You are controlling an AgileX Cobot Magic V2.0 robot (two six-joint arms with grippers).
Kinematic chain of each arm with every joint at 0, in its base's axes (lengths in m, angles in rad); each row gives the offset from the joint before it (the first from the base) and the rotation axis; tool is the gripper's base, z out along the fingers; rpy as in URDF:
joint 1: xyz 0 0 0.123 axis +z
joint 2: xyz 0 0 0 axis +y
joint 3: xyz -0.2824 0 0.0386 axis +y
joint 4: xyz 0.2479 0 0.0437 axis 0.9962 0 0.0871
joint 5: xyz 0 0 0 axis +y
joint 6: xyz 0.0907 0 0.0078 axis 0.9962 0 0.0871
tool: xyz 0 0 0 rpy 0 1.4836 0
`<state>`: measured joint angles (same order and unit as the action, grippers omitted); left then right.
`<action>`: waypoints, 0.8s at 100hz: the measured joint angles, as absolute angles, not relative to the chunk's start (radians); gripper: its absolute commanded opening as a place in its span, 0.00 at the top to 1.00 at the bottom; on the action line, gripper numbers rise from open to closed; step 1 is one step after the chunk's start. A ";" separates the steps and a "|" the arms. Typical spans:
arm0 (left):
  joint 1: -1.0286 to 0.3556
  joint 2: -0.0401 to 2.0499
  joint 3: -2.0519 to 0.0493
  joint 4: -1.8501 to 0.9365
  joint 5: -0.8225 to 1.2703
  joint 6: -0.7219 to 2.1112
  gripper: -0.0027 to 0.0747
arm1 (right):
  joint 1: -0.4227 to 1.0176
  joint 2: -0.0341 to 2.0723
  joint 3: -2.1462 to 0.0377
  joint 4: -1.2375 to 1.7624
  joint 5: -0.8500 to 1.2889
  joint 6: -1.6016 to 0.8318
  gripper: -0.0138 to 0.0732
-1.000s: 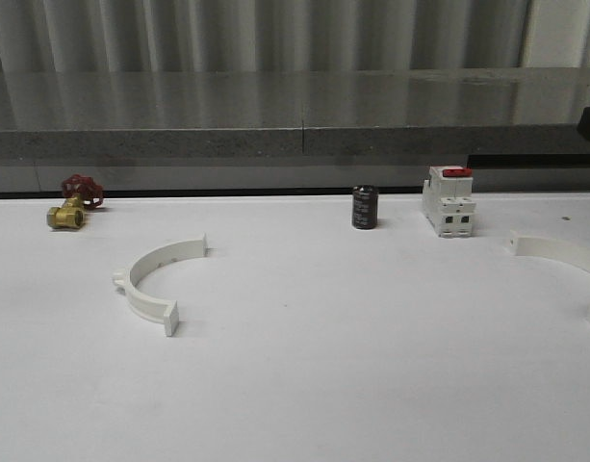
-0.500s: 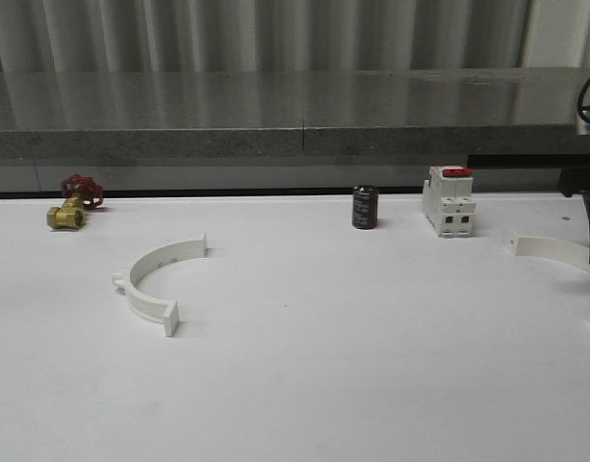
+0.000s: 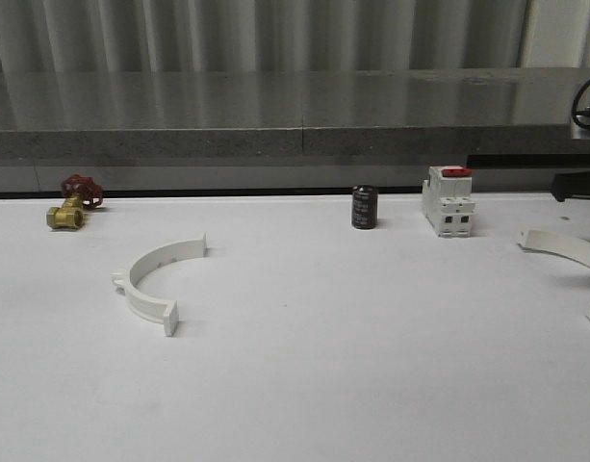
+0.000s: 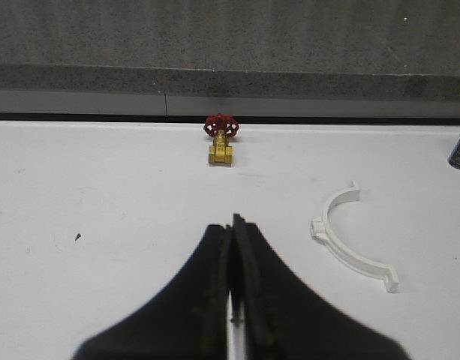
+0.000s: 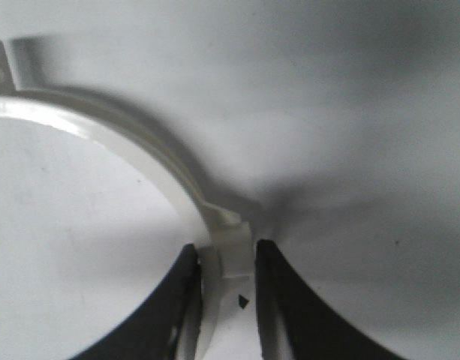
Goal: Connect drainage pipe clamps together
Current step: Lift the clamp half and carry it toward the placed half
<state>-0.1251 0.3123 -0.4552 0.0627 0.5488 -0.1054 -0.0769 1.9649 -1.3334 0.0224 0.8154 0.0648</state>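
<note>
Two white drainage pipe clamps lie on the table, one half-ring (image 3: pixel 157 279) to the left, the other half-ring (image 3: pixel 567 252) at the far right. One brass valve (image 3: pixel 70 203), one dark capacitor (image 3: pixel 364 207), one circuit breaker (image 3: pixel 448 201).

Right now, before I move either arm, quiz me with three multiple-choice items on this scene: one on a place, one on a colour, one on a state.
1. What stands beside the white breaker in the front view?
A. brass valve
B. dark cylinder
C. blue cup

2. What colour is the breaker's switch?
A. red
B. green
C. yellow

3. How is the right claw?
A. wide open over bare table
B. closed around the right clamp half
C. holding the valve

Answers:
1 B: the dark cylinder stands just to the breaker's left.
2 A: the top switch is red.
3 B: in the right wrist view its fingers bracket the right clamp half.
</note>
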 measured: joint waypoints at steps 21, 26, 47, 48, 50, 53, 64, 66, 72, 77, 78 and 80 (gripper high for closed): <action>-0.125 0.312 -0.455 0.063 0.549 -0.105 0.99 | -0.077 1.965 -1.333 0.022 0.813 0.065 0.87; -0.125 0.312 -0.455 0.063 0.549 -0.105 0.99 | -0.077 1.965 -1.333 0.022 0.818 0.065 0.87; -0.125 0.312 -0.455 0.063 0.549 -0.105 0.99 | -0.055 1.912 -1.340 0.022 0.867 0.080 0.87; -0.125 0.312 -0.455 0.063 0.549 -0.105 0.99 | -0.051 1.907 -1.342 0.022 0.869 0.084 0.87; -0.125 0.312 -0.455 0.063 0.549 -0.105 0.99 | -0.045 1.900 -1.344 0.022 0.876 0.091 0.87; -0.125 0.312 -0.455 0.063 0.549 -0.105 0.99 | -0.036 1.890 -1.347 0.022 0.886 0.102 0.87; -0.125 0.312 -0.455 0.063 0.549 -0.105 0.99 | 0.005 1.857 -1.349 0.022 0.929 0.142 0.87; -0.125 0.312 -0.455 0.063 0.549 -0.105 0.99 | 0.014 1.851 -1.349 0.022 0.938 0.149 0.87; -0.125 0.312 -0.455 0.063 0.549 -0.105 0.99 | 0.041 1.839 -1.349 0.022 0.961 0.177 0.87; -0.125 0.312 -0.455 0.063 0.549 -0.105 0.99 | 0.070 1.829 -1.349 0.022 0.980 0.200 0.87; -0.125 0.312 -0.455 0.063 0.549 -0.105 0.99 | 0.078 1.827 -1.349 0.022 0.985 0.207 0.87; -0.125 0.312 -0.455 0.063 0.549 -0.105 0.99 | 0.091 1.824 -1.349 0.022 0.995 0.212 0.87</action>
